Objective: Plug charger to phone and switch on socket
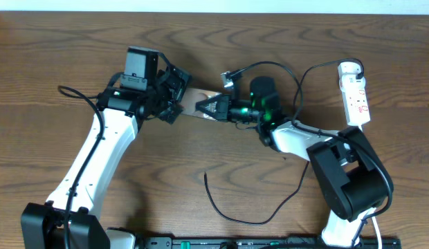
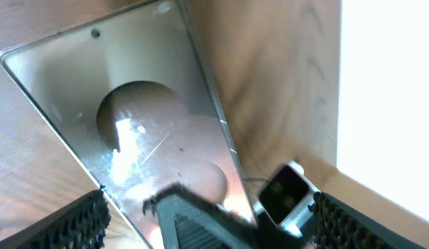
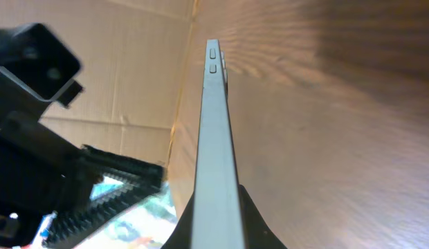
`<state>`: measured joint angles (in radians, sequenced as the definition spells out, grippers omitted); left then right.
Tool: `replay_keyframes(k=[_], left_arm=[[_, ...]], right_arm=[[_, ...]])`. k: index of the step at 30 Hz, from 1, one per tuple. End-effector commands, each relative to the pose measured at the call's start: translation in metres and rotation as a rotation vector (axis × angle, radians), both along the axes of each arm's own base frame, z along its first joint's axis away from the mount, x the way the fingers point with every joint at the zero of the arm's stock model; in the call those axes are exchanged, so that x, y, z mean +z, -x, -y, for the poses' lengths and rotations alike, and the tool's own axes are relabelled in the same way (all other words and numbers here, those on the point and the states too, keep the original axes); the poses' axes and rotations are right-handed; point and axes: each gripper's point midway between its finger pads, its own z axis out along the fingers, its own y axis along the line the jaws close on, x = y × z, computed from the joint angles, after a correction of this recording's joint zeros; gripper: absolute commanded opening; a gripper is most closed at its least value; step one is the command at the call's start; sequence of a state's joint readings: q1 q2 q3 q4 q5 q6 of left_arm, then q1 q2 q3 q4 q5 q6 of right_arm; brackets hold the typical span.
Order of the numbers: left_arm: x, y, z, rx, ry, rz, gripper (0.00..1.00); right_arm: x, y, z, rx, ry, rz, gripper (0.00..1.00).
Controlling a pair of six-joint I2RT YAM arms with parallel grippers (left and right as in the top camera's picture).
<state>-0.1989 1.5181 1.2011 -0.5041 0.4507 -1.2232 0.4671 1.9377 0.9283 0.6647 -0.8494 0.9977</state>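
Two grippers meet at the phone (image 1: 196,103), near the middle of the table (image 1: 55,41). The right gripper (image 3: 218,223) is closed narrow on it. Its wrist camera sees the phone edge-on as a thin pale strip, with two small side buttons (image 3: 213,59) at the far end. The dark fingers (image 3: 259,221) press against both flat faces at the near end.

The left gripper (image 2: 211,221) is spread wide. Its two ridged pads (image 2: 72,223) sit at the bottom corners of its own view, and the phone's glossy face with the round circle fills the space above them. One pad is just beside the phone's long edge and the other is well clear of it, so this gripper holds nothing. Whether that nearer pad touches the phone cannot be told.

From overhead, the charger cable (image 1: 256,223) lies loose in a curve on the wood near the front edge, well apart from the phone, its free end resting on the table. The power strip (image 1: 354,93) lies at the far right, away from both grippers.
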Motion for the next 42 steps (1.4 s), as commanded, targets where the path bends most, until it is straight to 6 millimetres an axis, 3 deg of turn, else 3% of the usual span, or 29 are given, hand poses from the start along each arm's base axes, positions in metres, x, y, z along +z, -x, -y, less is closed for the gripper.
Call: replay_keyframes(k=[1,12,17,25,29,42], left_arm=[[0.034,-0.004,0.009,-0.186,0.052,0.162,0.90],[0.077,-0.020,0.002,-0.395,0.136,0.484,0.90],[0.087,-0.032,0.006,-0.378,0.190,0.611,0.90],[0.065,-0.034,0.001,-0.241,0.300,0.661,0.90],[0.048,-0.036,-0.010,-0.134,0.301,0.676,0.90],[0.051,-0.035,-0.017,-0.079,0.310,0.747,0.90]], right_arm=[[0.007,-0.019,0.020,-0.035,-0.001,0.058,0.01],[0.010,-0.077,0.105,-0.284,-0.050,-0.064,0.01],[0.030,-0.093,0.119,-0.367,-0.146,-0.102,0.01],[0.074,-0.097,0.114,-0.360,-0.298,-0.077,0.01],[0.077,-0.091,0.104,-0.334,-0.317,-0.109,0.01],[0.085,-0.054,0.041,-0.197,-0.364,-0.221,0.01]])
